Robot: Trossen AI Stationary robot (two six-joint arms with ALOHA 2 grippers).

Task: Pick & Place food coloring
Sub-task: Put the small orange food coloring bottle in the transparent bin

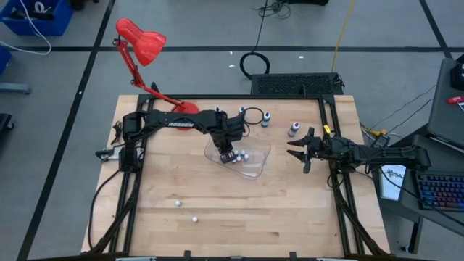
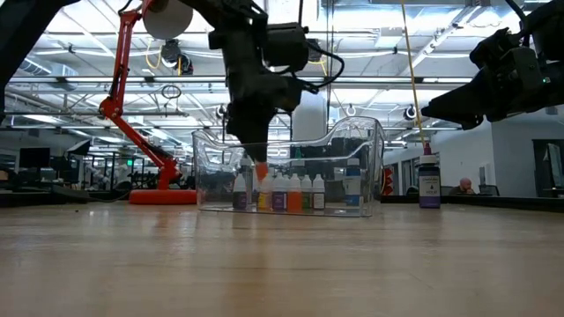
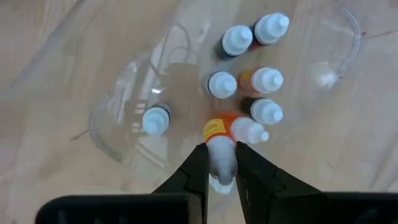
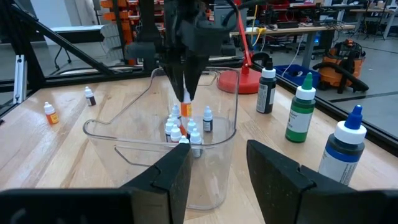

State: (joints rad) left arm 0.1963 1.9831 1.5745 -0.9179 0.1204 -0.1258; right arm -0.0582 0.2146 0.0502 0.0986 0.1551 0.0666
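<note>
Left tool (image 3: 221, 177) hangs inside the clear plastic bin (image 1: 257, 168) at mid-worktop, fingers pinching an orange food coloring bottle (image 3: 216, 134). Grip sits on the cap end, seen from the left wrist; the orange body points down toward the bin floor. Long axis near vertical, slight tilt. Whether its base touches the floor cannot be told.

Handling, as judged: tiny, light, stiff plastic, smooth label, likely slippery; narrow foot, so it tips easily. Pinch across cap or neck, straight from above.

Seven more bottles (image 3: 268, 78) stand upright in the bin, caps up, clustered just beside the held one; an eighth apart near the wall. A nudge could topple neighbours.

Further right, larger bottles (image 1: 293, 129) stand on the worktop (image 1: 217, 217). Right tool (image 1: 297, 148) waits beside the bin, fingers spread, holding nothing.
</note>
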